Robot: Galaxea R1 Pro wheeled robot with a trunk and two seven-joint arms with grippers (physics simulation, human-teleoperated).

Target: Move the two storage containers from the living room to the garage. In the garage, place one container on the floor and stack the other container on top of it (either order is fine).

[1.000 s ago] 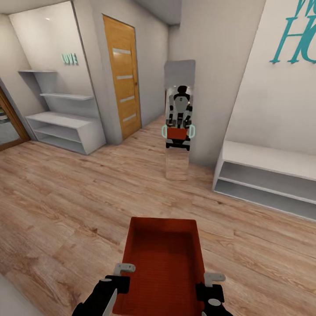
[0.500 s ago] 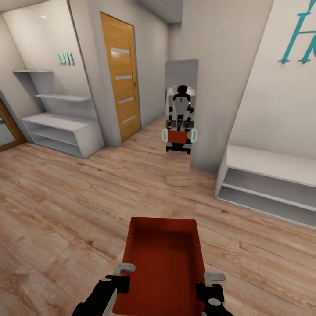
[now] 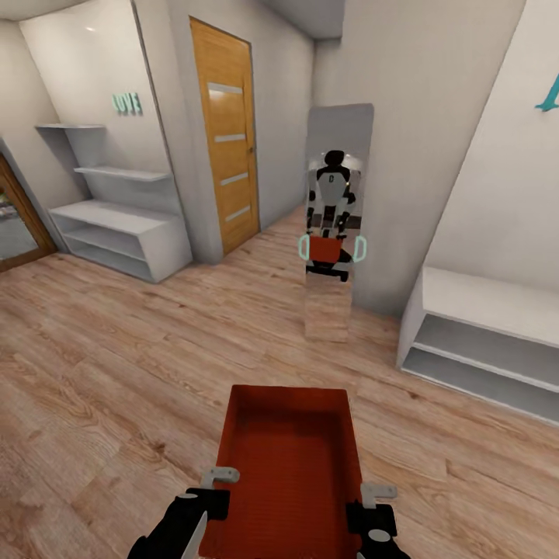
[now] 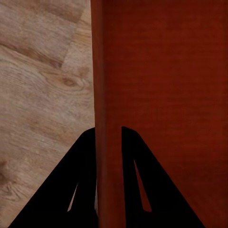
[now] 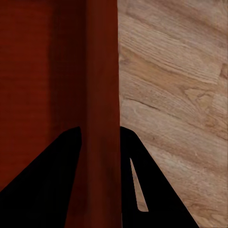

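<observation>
1. left hand (image 3: 220,483): glossy black housing at the lower left of the frame, ending in short pale grey metal fingertips with angled tips.
2. right hand (image 3: 375,501): same black casing at the lower right, grey fingertips, a small round grey cap on top.
3. wrist views: each hand's fingers (image 4: 80,190) are flat black tapering wedges with a narrow slit cut through (image 5: 156,190).
</observation>
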